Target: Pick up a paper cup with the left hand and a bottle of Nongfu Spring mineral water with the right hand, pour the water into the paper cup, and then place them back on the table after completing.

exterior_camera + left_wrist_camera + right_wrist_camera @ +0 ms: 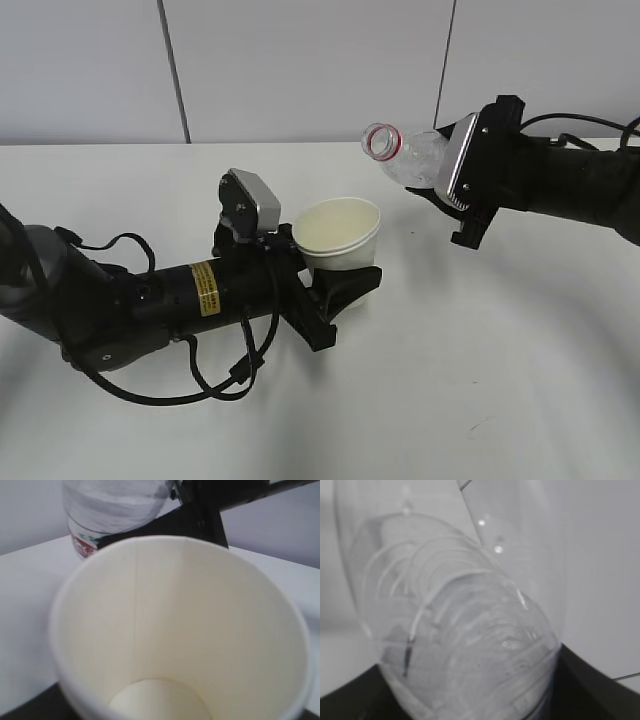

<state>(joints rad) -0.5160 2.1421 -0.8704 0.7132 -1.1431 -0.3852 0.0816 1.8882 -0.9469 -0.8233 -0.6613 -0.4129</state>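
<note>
Bottle (415, 157) in right tool (462, 195), tilted.

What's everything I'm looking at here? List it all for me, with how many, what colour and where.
paper cup: one, cream-white, held just above the table left of centre, open side up; no water visible in it.
water bottle: one, clear plastic with a red ring at its uncapped mouth, held tilted in the air right of the cup.
table: one, white, under everything.
wall: pale grey panels behind.
left end effector: one, black, yellow sticker on its arm, gripping the cup.
right end effector: one, black with a silver block, gripping the bottle.
</note>
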